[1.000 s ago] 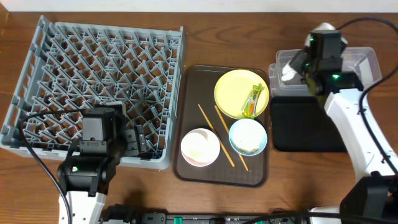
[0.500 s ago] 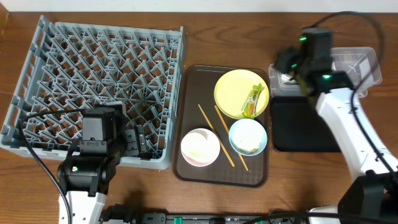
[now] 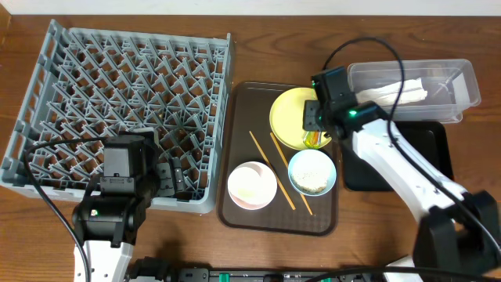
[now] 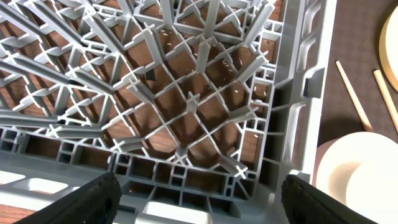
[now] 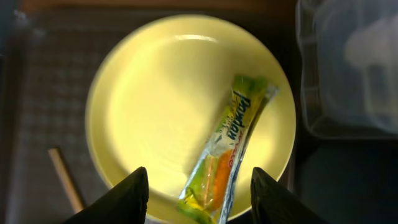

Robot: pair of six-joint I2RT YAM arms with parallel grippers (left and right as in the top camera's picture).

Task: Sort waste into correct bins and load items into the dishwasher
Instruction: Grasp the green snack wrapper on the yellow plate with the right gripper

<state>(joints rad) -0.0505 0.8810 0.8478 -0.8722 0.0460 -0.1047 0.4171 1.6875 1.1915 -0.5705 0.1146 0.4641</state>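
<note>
My right gripper [image 3: 312,128] is open and hovers over the green-yellow snack wrapper [image 5: 230,149] on the yellow plate [image 3: 288,117]; in the right wrist view the fingers [image 5: 134,196] straddle the wrapper's near end. The white napkin [image 3: 395,92] lies in the clear tub [image 3: 462,78]. The light-blue bowl [image 3: 311,173] holds rice scraps. The white bowl [image 3: 252,185] and two chopsticks [image 3: 270,166] lie on the brown tray [image 3: 243,102]. My left gripper [image 4: 202,202] is open and empty over the near right edge of the grey rack [image 3: 133,94]. I cannot make out the small cup.
The black tray [image 3: 438,160] sits right of the brown tray, under my right arm and in front of the clear tub. The wooden table's edge runs along the front. Cables trail over the rack's left front corner and above the tub.
My right arm swung left from above the clear tub to above the yellow plate. The napkin now shows lying in the tub. The left arm has not moved.
</note>
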